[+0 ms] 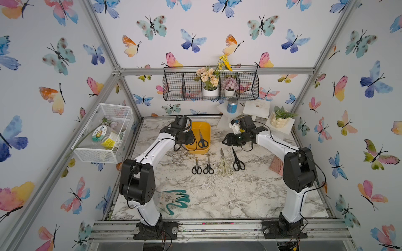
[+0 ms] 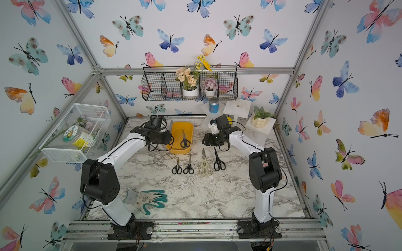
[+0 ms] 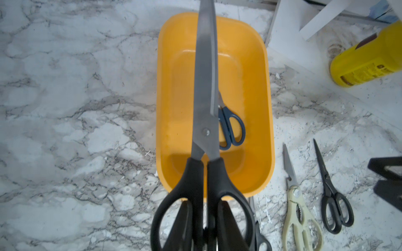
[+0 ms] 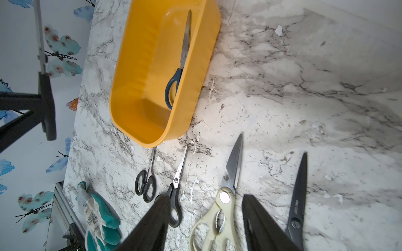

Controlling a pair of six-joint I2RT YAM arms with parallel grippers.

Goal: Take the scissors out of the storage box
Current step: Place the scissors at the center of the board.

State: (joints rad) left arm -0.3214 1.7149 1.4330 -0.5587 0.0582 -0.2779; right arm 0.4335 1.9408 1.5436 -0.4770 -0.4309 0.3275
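While the left gripper (image 3: 204, 205) is clamped on the handles of a large black-handled scissors (image 3: 205, 87) and holds it in the air close to the storage box (image 3: 250, 87), blades closed and pointing away from the arm, one blue-handled pair (image 4: 186, 43) lies flat on the bottom of the box, near one long wall, with its handles toward the robot. Four pairs lie already out on the table (image 1: 217, 195), in a row just in front of the box: a small black pair (image 1: 196, 167), a second small black pair (image 1: 208, 167), the cream kitchen shears (image 1: 224, 166) and a longer black pair (image 1: 238, 162). The right gripper (image 1: 225, 140) hangs above this row with its jaws half apart and nothing between them. I judge that the held scissors is stiff and heavier at the blade end, so a hold at the handles may let it tip. The steel looks smooth and could slide; the plastic handles less so. For the blue pair, I think the best place to take hold is across the handles or at the pivot, because the blades are thin and lie flat, and the near wall leaves little room for a finger.
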